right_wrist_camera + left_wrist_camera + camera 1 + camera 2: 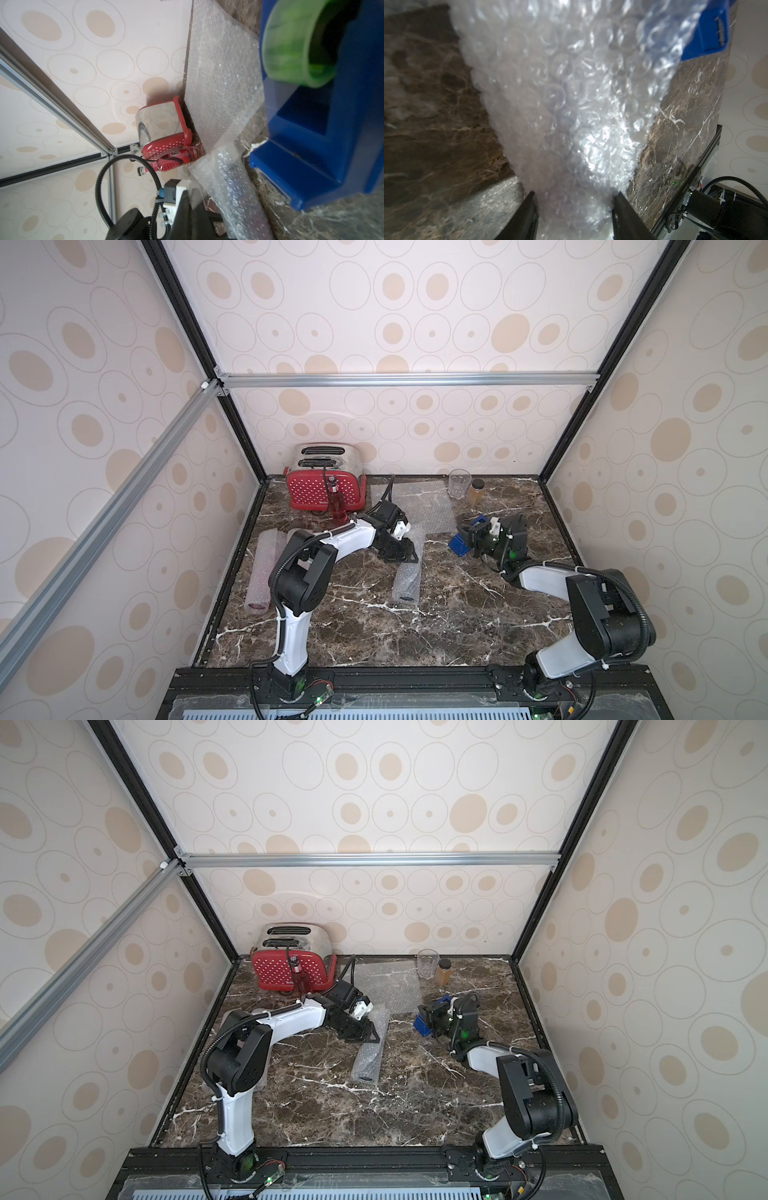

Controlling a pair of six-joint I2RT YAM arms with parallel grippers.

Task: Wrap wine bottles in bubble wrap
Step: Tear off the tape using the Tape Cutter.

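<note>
A roll of bubble wrap (409, 572) lies on the marble near the middle in both top views, with a dark bottle end showing at its near opening. My left gripper (401, 553) is part open across the far part of this roll; in the left wrist view its black fingers (529, 216) are on both sides of the wrap (571, 104). One red wine bottle (336, 506) stands bare in front of the toaster. A flat bubble wrap sheet (419, 506) lies behind the roll. My right gripper (473, 541) hovers shut at the blue tape dispenser (459, 547).
A red toaster (322, 485) stands at the back left. A clear glass (459, 483) and an amber jar (476, 491) stand at the back right. A wrapped roll (262, 572) lies by the left wall. The dispenser holds a green tape roll (291, 41).
</note>
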